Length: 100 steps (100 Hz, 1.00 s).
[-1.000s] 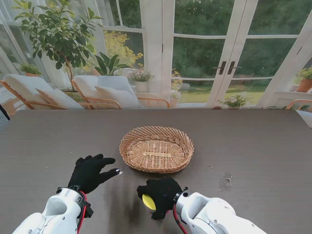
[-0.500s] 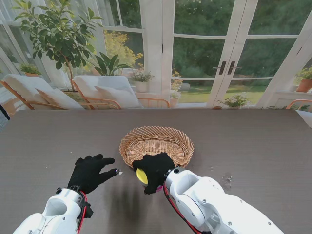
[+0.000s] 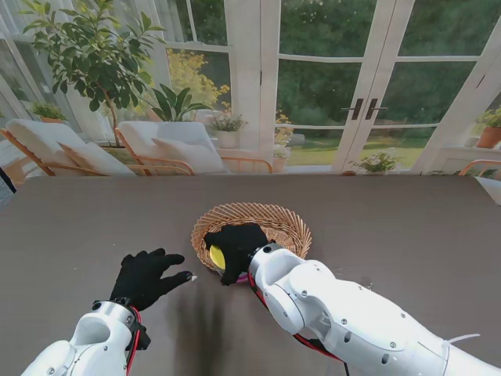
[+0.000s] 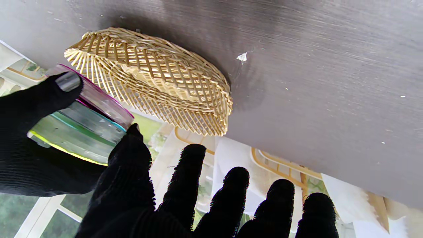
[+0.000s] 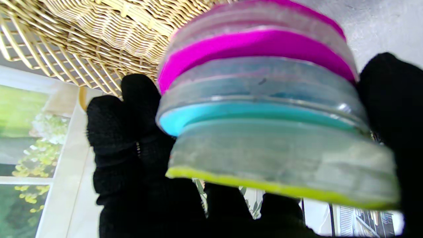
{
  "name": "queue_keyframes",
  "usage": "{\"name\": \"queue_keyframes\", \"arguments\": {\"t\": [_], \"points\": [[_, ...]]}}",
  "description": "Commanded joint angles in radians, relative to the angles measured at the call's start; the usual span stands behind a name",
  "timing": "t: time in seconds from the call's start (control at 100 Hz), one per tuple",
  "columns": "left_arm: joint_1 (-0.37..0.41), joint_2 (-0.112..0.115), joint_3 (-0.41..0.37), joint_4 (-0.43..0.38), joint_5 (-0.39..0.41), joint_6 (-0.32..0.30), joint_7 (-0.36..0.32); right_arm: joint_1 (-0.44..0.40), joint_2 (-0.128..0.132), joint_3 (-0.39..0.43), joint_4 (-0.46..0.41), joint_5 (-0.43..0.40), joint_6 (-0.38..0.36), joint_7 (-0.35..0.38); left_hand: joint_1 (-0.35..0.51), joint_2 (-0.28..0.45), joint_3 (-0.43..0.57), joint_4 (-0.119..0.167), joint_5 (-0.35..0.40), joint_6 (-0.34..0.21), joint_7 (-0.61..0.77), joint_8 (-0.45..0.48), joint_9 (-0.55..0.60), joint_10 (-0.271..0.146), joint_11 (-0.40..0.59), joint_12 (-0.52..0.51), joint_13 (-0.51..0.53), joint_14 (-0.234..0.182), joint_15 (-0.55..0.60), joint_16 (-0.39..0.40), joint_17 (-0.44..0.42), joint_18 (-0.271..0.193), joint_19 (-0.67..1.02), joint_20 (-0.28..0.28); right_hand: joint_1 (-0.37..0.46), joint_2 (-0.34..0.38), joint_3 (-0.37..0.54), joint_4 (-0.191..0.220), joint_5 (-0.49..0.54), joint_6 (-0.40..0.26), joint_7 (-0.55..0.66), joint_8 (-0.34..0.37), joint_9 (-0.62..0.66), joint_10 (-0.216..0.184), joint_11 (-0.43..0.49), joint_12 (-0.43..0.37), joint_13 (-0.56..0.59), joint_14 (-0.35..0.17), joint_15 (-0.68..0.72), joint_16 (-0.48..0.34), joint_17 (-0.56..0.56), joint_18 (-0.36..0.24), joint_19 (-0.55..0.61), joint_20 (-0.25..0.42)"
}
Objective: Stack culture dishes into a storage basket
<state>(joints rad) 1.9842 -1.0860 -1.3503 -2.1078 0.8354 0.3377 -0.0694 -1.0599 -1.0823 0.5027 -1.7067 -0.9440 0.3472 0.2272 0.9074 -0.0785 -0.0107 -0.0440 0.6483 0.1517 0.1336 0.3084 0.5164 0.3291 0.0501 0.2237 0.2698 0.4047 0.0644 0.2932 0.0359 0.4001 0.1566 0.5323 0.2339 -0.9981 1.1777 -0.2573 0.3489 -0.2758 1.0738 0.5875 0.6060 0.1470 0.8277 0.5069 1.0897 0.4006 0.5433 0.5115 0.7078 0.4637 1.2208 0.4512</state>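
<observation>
While the right hand (image 3: 235, 249) grips the dish stack (image 3: 216, 257) at the near-left rim of the basket (image 3: 291, 225), the stand view shows the left hand (image 3: 145, 276) hovering above the table (image 3: 407, 227), fingers spread, holding nothing. In the left wrist view, the stack (image 4: 82, 125) of three dishes sits just beside the basket (image 4: 158, 79), clear of the table (image 4: 330, 82), with the right hand (image 4: 39, 145) clasped around it. In the right wrist view, the stack (image 5: 264, 115) shows magenta, teal and yellow layers, tilted, with fingers (image 5: 132, 109) on one side and the thumb on the other; the basket (image 5: 99, 29) lies just beyond. The step in hand appears to be transport. The next move likely calls for carrying the stack over the rim, levelling it, lowering it to the basket floor, then releasing.
</observation>
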Motion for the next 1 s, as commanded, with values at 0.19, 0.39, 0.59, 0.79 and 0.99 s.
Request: {"name": "queue_keyframes", "arguments": {"t": [0.19, 0.39, 0.59, 0.79, 0.99], "points": [[-0.003, 0.0, 0.003, 0.0, 0.011, 0.014, -0.027, 0.103, -0.054, -0.074, 0.109, 0.064, 0.041, -0.029, 0.026, 0.067, -0.005, 0.035, 0.018, 0.0, 0.0, 0.003, 0.002, 0.009, -0.004, 0.006, 0.027, 0.018, -0.003, 0.001, 0.001, -0.007, -0.001, 0.011, 0.336, 0.091, 0.266, 0.129, 0.086, 0.045, 0.112, 0.011, 0.039, -0.05, 0.091, 0.054, 0.077, -0.279, 0.07, 0.018, 0.279, -0.09, 0.036, 0.017], [-0.006, 0.0, 0.006, 0.001, 0.021, 0.025, -0.031, 0.18, -0.099, -0.131, 0.211, 0.134, 0.067, -0.07, 0.027, 0.066, -0.005, 0.034, 0.018, 0.0, 0.0, 0.003, 0.002, 0.009, -0.003, 0.006, 0.026, 0.018, -0.004, 0.001, 0.002, -0.008, -0.001, 0.011, 0.333, 0.089, 0.264, 0.131, 0.086, 0.045, 0.111, 0.012, 0.035, -0.049, 0.091, 0.054, 0.075, -0.281, 0.069, 0.018, 0.275, -0.094, 0.034, 0.018], [-0.007, 0.001, 0.011, 0.002, 0.037, 0.038, -0.032, 0.239, -0.145, -0.162, 0.315, 0.199, 0.084, -0.107, 0.027, 0.067, -0.005, 0.035, 0.017, -0.001, 0.0, 0.003, 0.003, 0.008, -0.003, 0.006, 0.026, 0.017, -0.003, 0.001, 0.002, -0.009, -0.001, 0.011, 0.329, 0.099, 0.265, 0.138, 0.086, 0.045, 0.111, 0.013, 0.037, -0.049, 0.092, 0.054, 0.072, -0.276, 0.069, 0.017, 0.274, -0.094, 0.033, 0.02], [-0.007, 0.001, 0.013, 0.005, 0.053, 0.043, -0.03, 0.277, -0.181, -0.18, 0.403, 0.242, 0.086, -0.135, 0.027, 0.066, -0.005, 0.034, 0.017, -0.002, 0.0, 0.003, 0.003, 0.008, -0.003, 0.006, 0.026, 0.016, -0.003, 0.001, 0.002, -0.009, -0.001, 0.011, 0.327, 0.1, 0.263, 0.144, 0.089, 0.045, 0.11, 0.013, 0.034, -0.05, 0.093, 0.054, 0.069, -0.278, 0.069, 0.016, 0.27, -0.095, 0.031, 0.021], [-0.011, 0.002, 0.018, 0.012, 0.064, 0.049, -0.028, 0.3, -0.202, -0.188, 0.47, 0.269, 0.075, -0.152, 0.028, 0.066, -0.005, 0.034, 0.018, -0.002, 0.001, 0.003, 0.005, 0.008, -0.003, 0.007, 0.026, 0.015, -0.003, 0.001, 0.002, -0.009, -0.001, 0.011, 0.326, 0.096, 0.265, 0.144, 0.091, 0.046, 0.11, 0.013, 0.034, -0.05, 0.093, 0.054, 0.066, -0.278, 0.07, 0.017, 0.267, -0.096, 0.028, 0.024]]}}
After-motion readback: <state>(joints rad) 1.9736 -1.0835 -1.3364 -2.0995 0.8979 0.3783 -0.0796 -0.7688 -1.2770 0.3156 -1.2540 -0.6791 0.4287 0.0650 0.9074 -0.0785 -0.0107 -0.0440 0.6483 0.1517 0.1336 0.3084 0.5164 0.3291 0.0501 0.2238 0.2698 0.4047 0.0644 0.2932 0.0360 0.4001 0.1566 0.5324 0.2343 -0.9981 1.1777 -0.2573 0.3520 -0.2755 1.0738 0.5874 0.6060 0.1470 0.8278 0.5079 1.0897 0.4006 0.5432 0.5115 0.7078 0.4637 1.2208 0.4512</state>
